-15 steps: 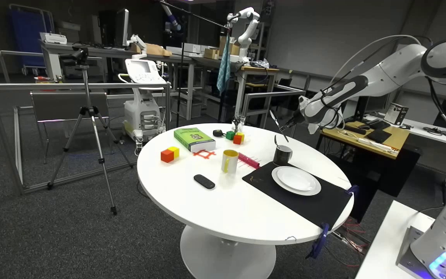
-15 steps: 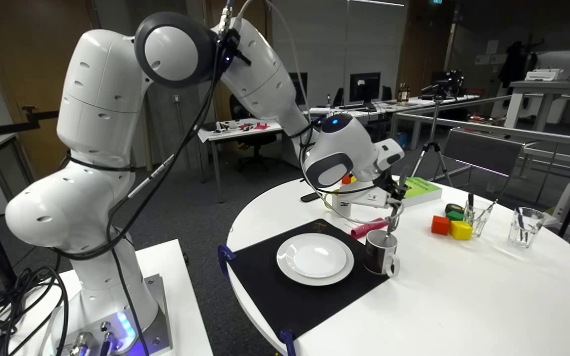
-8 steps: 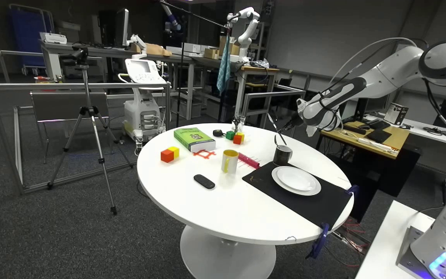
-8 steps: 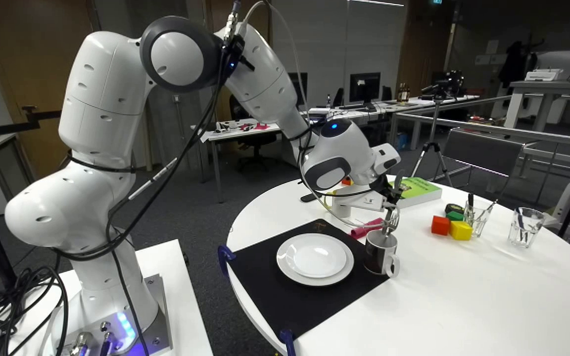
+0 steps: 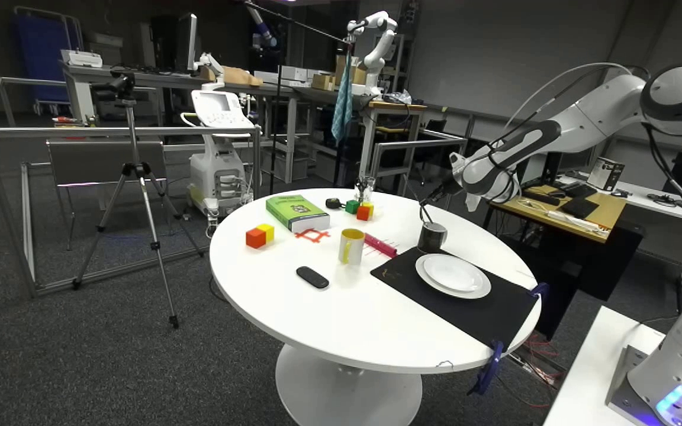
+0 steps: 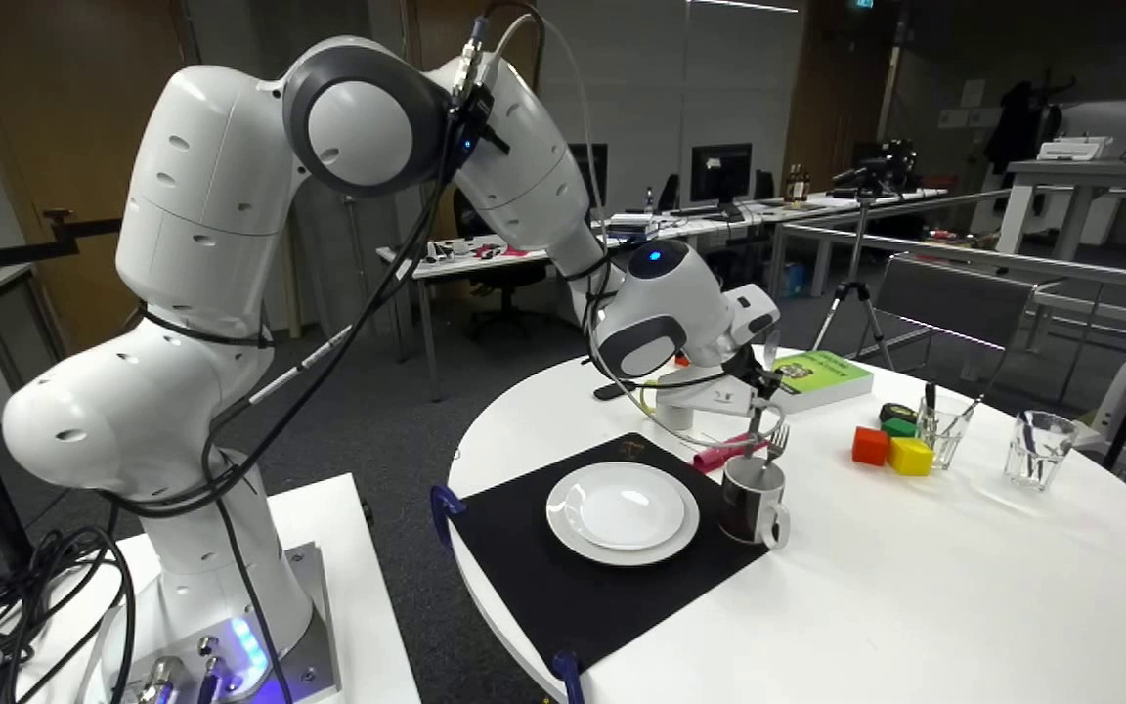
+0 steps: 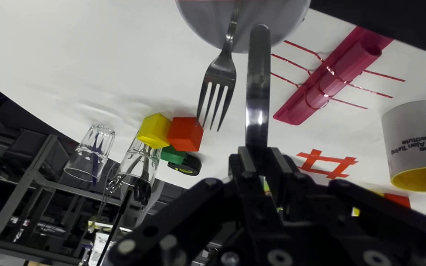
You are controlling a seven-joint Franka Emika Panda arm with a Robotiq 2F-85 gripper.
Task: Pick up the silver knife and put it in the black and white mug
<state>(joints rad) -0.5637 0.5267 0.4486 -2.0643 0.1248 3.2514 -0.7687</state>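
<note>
Gripping the slim silver metal knife (image 7: 258, 85), the end effector (image 7: 259, 159) is clamped around it. The knife's rounded lower end is right at the mouth of the small cylindrical black and white mug (image 6: 743, 508), but honestly I can't tell if it's actually inside. There's a shiny metal fork (image 7: 220, 72) leaning in that mug, tines up. Couple of stacked round white plates (image 6: 627, 506) sit just beside it on a flat black mat (image 6: 612, 611).

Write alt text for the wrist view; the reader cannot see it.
The gripper is closed on the silver knife; one end overlaps the mug, cropped at the top edge. A fork stands in that mug; a pink roll lies nearby.
</note>
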